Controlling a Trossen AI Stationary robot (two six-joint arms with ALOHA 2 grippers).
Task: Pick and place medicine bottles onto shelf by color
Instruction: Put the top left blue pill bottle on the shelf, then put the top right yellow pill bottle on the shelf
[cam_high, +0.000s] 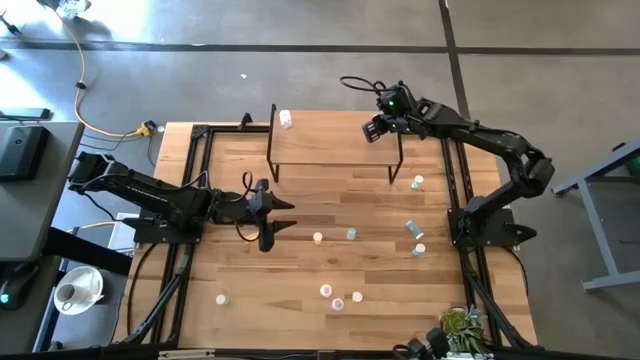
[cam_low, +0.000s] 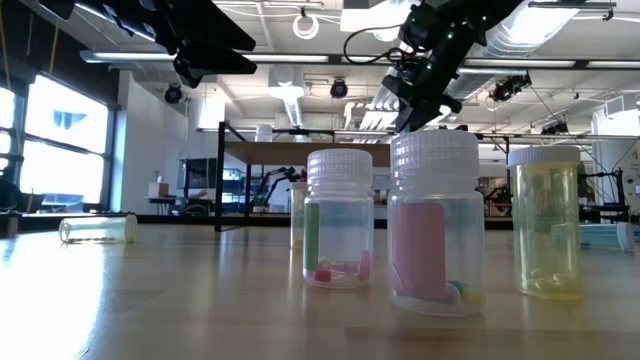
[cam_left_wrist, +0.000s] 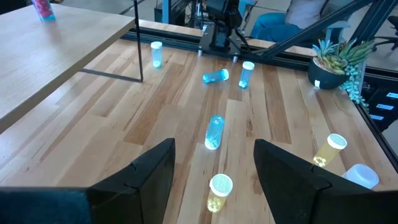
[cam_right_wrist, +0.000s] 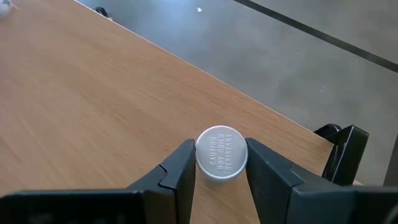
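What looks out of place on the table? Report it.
Two bottles lie tipped over on the wooden tabletop: a far teal bottle and a yellow bottle. The right gripper grips a white-capped bottle on the light-wood shelf; the left gripper hovers open.

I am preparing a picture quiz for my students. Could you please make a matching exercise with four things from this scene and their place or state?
Things:
1. right gripper
2. left gripper
3. pink bottle
4. potted plant

Place or state:
A. open, above the table, holding nothing
B. at the table's corner
C. around a white-capped bottle on the shelf
D. standing on the shelf, far from the right gripper

Pairs: 1-C, 2-A, 3-D, 4-B
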